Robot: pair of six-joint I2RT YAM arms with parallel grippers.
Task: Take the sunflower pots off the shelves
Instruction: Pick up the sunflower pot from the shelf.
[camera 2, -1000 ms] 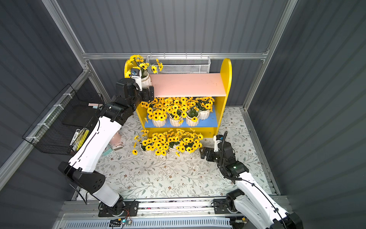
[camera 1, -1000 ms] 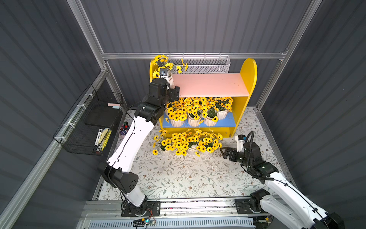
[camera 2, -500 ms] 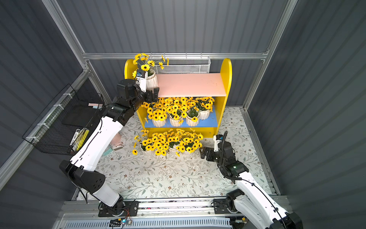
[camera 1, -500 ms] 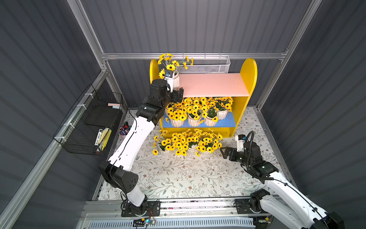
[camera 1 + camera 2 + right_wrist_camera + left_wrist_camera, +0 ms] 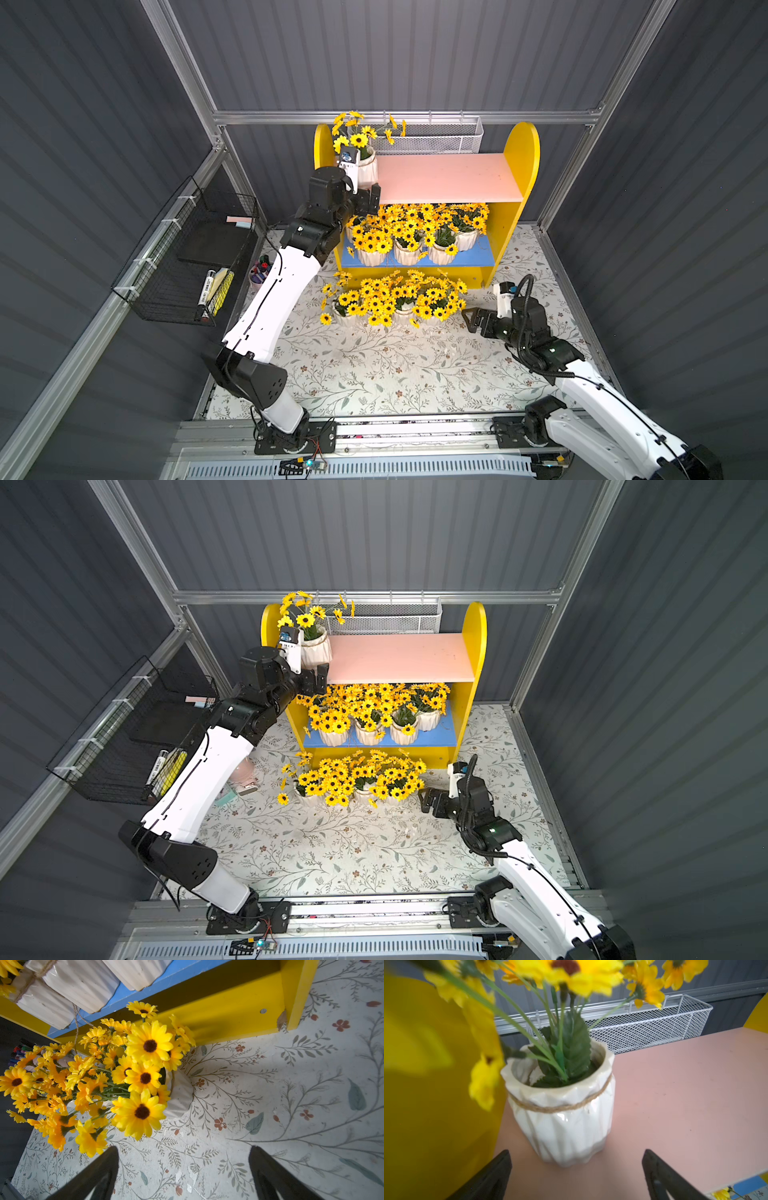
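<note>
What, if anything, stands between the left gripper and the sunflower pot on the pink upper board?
Nothing visible. The left gripper is open and the sunflower pot stands upright just ahead of it, with only bare pink upper board between. The yellow side panel is close beside the pot, so one finger may have little room there.

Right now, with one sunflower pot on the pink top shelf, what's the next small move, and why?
Probably ease the left jaws forward until they flank the sunflower pot, then close. They stand open, just short of it, and it sits upright on the pink upper board beside the yellow side panel.
</note>
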